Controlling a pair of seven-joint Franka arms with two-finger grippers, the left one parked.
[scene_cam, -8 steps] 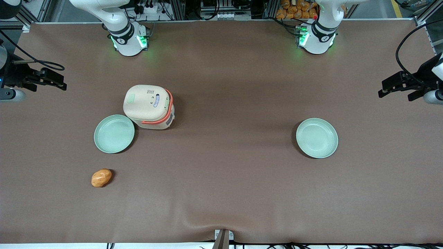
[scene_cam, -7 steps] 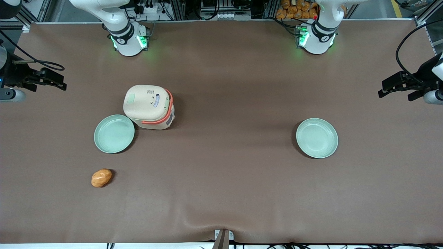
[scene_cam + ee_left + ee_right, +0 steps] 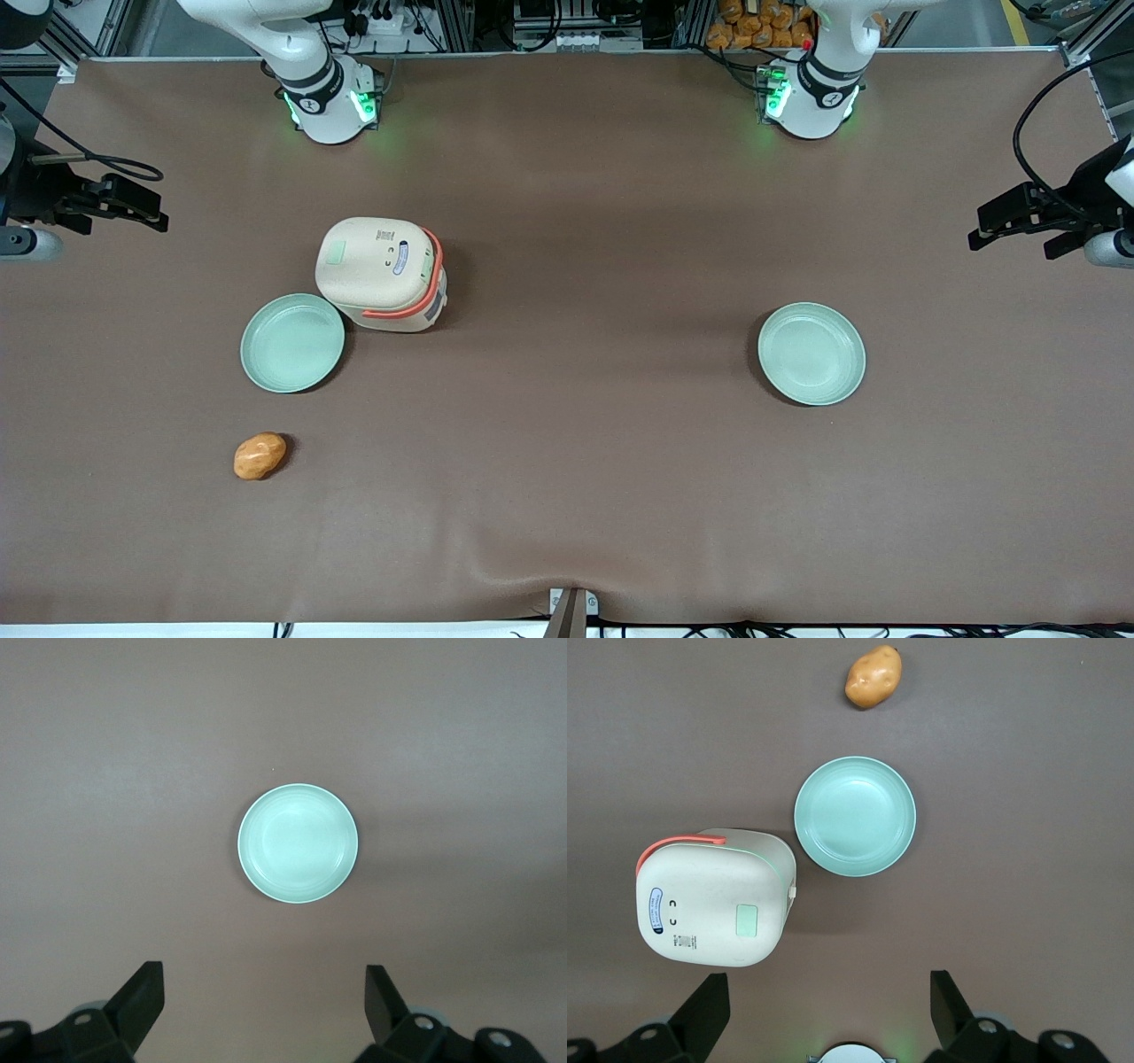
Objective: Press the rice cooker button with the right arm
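The rice cooker [image 3: 381, 273] is cream with a coral-orange handle band and stands on the brown table with its lid shut. A small pale green rectangle [image 3: 337, 252] and a blue oval label show on the lid. It also shows in the right wrist view [image 3: 713, 899]. My right gripper [image 3: 162, 211] hangs at the working arm's end of the table, well apart from the cooker and touching nothing. In the right wrist view the gripper [image 3: 830, 1010] is open and empty, with its fingers wide apart above bare table.
A pale green plate [image 3: 292, 343] lies beside the cooker, nearer the front camera, and shows in the right wrist view [image 3: 855, 815]. A potato [image 3: 259, 455] lies nearer still. A second plate [image 3: 811, 353] lies toward the parked arm's end.
My right gripper has shifted very slightly toward the table's end. The cooker, plates and potato have not moved.
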